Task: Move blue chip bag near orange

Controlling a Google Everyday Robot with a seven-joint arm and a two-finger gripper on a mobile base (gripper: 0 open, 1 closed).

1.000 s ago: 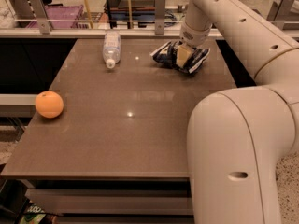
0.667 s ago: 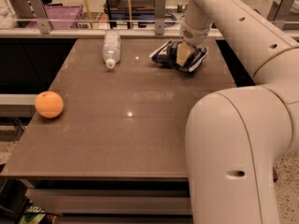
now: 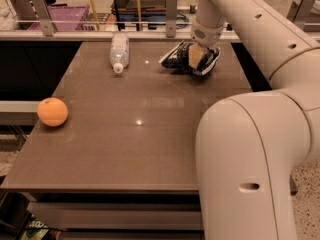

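Note:
The blue chip bag (image 3: 176, 60) lies crumpled at the far right of the brown table (image 3: 150, 134). My gripper (image 3: 198, 58) comes down from above and sits right in the bag, with blue foil showing on both sides of it. The orange (image 3: 52, 111) rests near the table's left edge, far from the bag and the gripper. The arm's large white body fills the right foreground and hides the table's front right corner.
A clear plastic bottle (image 3: 119, 50) lies on its side at the far edge, left of the bag. A railing with metal posts (image 3: 171, 10) runs behind the table. A lower grey ledge (image 3: 17, 106) adjoins the left side.

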